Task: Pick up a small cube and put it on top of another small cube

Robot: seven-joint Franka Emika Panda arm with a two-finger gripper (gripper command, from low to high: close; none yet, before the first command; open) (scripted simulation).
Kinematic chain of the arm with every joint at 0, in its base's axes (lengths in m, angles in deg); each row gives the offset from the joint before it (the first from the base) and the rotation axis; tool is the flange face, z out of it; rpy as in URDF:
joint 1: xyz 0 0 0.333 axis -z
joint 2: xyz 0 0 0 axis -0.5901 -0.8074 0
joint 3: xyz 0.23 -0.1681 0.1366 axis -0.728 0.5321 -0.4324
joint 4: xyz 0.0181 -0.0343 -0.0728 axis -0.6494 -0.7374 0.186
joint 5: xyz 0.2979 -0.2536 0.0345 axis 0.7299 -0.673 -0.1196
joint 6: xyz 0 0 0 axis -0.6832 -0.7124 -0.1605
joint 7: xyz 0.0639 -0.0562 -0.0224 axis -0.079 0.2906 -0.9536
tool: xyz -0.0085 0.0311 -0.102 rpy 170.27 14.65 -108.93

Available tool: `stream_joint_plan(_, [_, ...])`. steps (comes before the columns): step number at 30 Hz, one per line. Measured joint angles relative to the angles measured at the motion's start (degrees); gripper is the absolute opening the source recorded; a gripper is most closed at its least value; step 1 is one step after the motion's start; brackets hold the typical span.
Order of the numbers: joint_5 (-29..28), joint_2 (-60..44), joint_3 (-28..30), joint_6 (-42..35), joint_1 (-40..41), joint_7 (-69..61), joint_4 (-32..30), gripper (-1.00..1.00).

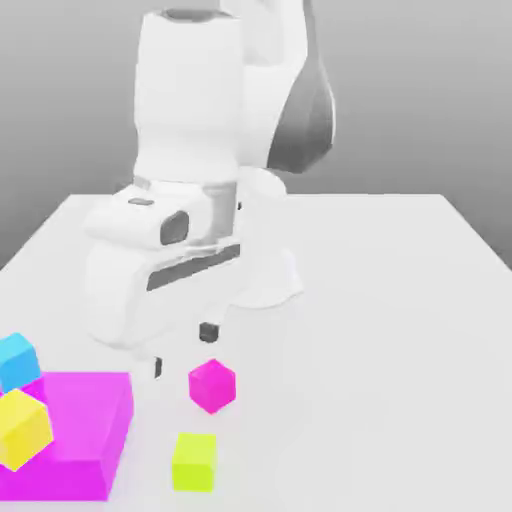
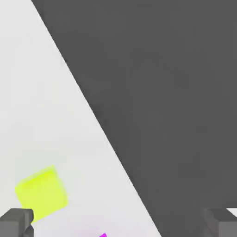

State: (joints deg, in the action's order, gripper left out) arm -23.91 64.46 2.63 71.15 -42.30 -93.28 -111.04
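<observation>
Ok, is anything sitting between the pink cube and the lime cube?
No. In the exterior view, only bare table separates the small pink cube from the lime cube; they stand apart.

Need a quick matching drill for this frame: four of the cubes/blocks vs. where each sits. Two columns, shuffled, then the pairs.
Things:
1. small matte lime yellow-green cube
2. small matte magenta-pink cube
3. small matte pure-yellow cube
4. small matte cyan cube

Places:
A. resting on the large flat magenta block
B. on the white table, nearest the exterior view's bottom edge
C. behind the yellow cube, at the exterior view's left edge
D. on the table, just below the open hand

Pairs: 1-B, 2-D, 3-A, 4-C
</observation>
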Motion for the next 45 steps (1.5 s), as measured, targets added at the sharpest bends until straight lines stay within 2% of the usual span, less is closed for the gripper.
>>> stream_joint_plan(7, [8.62,-10.99,-3.93,5.28,4.09,-23.66,-2.71,0.00])
stream_joint_plan(12, [12.84,-20.95,-8.42,12.79,7.83,-28.71,-1.14,0.00])
stream_joint_plan(13, [13.19,-22.46,-9.05,13.98,8.38,-29.03,-0.84,-1.00])
stream_joint_plan(20, [13.24,-22.55,-9.14,13.92,8.47,-29.09,-0.82,-1.00])
stream_joint_plan(25, [9.48,-13.51,-6.38,6.84,6.52,-26.25,-2.73,-1.00])
stream_joint_plan(32, [6.61,0.95,-6.04,3.13,6.93,-31.51,-13.20,-1.00])
stream_joint_plan(40, [-1.01,16.20,-5.70,1.11,10.23,-36.29,-26.36,-1.00])
stream_joint_plan(45, [2.99,16.17,-3.58,2.90,7.21,-39.99,-27.52,-1.00])
